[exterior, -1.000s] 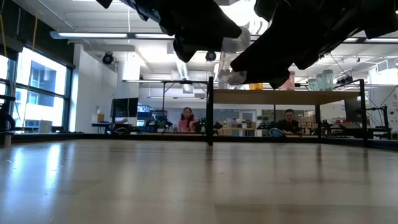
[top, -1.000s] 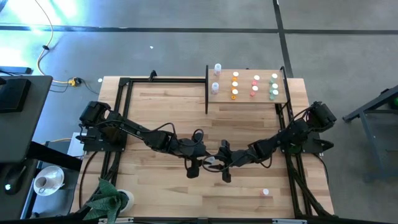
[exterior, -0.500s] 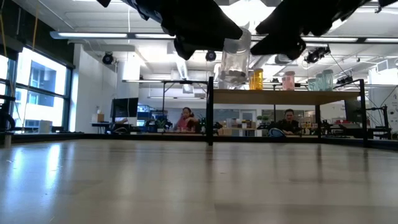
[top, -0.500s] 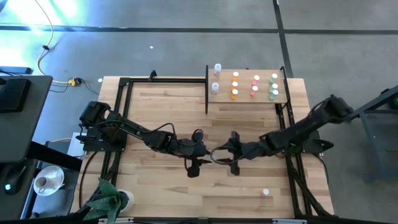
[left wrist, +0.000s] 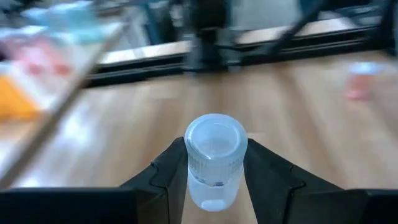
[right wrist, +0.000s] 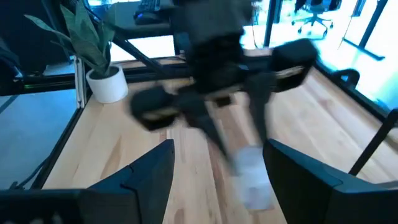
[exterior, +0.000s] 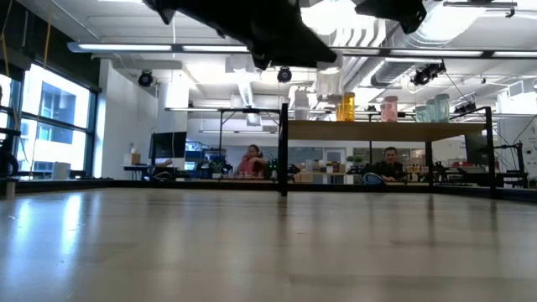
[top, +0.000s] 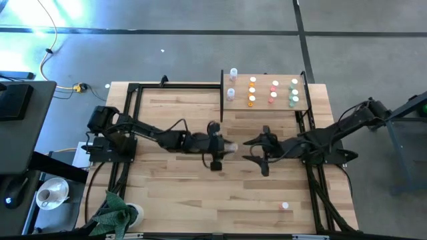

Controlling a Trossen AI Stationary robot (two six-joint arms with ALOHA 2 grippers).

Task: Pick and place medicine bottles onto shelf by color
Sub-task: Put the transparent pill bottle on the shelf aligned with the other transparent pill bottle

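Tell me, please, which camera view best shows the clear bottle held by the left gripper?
The left wrist view: the clear bottle fills the centre, clamped between the left gripper fingers. The high view shows a pale speck; the right wrist view a blur; the low view shows it only faintly.

Looking out past my right gripper, the two dark fingers are spread wide apart with nothing between them. Straight ahead is the left gripper, blurry, hanging over the wooden tabletop and pinching a clear-white bottle that points down toward me. Off to the side there's a potted plant in a white pot next to a black frame rail.
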